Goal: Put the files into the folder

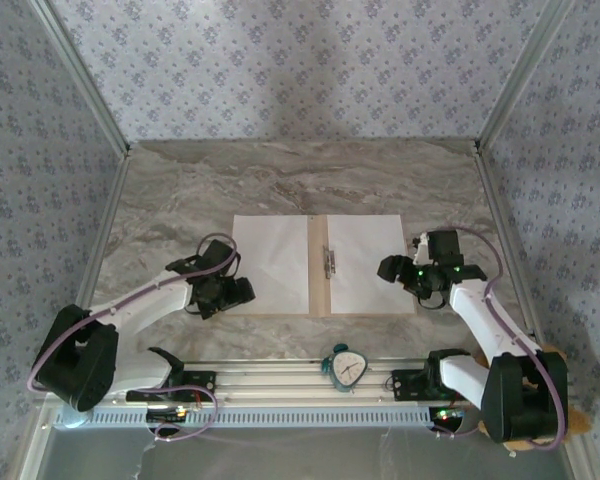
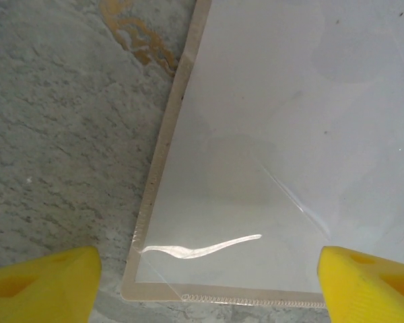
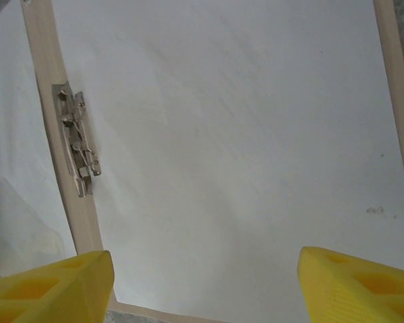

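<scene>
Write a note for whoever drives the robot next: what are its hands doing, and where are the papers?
The left gripper is open and empty, by the near-left corner of the folder.
The right gripper is open and empty, at the folder's right edge.
The folder lies open and flat on the table, with its metal clip at the spine.
Done: the left sheet and the right sheet each lie on an open half.
Left: probably closing the cover. I can't tell whether the clip holds any sheet.
</scene>
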Motion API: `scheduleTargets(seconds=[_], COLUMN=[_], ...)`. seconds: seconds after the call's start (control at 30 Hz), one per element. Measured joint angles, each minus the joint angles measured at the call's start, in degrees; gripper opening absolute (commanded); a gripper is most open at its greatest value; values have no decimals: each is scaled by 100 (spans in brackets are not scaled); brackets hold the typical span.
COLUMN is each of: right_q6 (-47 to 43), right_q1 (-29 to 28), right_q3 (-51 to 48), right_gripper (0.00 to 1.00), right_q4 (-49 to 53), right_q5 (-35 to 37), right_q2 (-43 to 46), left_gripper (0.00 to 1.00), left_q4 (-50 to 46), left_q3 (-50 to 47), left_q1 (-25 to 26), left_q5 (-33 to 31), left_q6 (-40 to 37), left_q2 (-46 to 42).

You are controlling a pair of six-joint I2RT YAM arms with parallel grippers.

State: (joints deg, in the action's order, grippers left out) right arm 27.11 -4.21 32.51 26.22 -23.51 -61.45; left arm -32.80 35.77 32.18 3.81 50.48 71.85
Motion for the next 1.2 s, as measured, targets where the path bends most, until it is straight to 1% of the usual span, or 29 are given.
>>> scheduleTargets(seconds=[0.23, 0.53, 0.67, 0.8, 1.0, 1.1, 1.2], right_q6=[0, -61, -63, -63, -63, -66, -66], right_q1=[0, 0, 0, 0, 0, 0, 0], right_q3=[-17, -20, -20, -24, -33, -39, -50], right_gripper=[74, 74, 74, 74, 74, 74, 74], right_q4=[-98, -122, -122, -122, -122, -120, -120], right_q5=[-101, -142, -142, -144, -144, -142, -142], right_q2=[-315, -350, -350, -350, -350, -350, -350], left_gripper=[82, 83, 82, 79, 70, 65, 63], left_q4=[-22, -24, -13, 127, 177, 372, 601], left_q3=[0, -146, -236, -385, -487, -557, -636], left_q1=[127, 133, 133, 122, 66, 42, 4], left_q5=[92, 223, 247, 326, 323, 417, 487], left_q6=[44, 177, 221, 282, 358, 378, 389], left_q2=[68, 39, -120, -238, -380, -461, -560])
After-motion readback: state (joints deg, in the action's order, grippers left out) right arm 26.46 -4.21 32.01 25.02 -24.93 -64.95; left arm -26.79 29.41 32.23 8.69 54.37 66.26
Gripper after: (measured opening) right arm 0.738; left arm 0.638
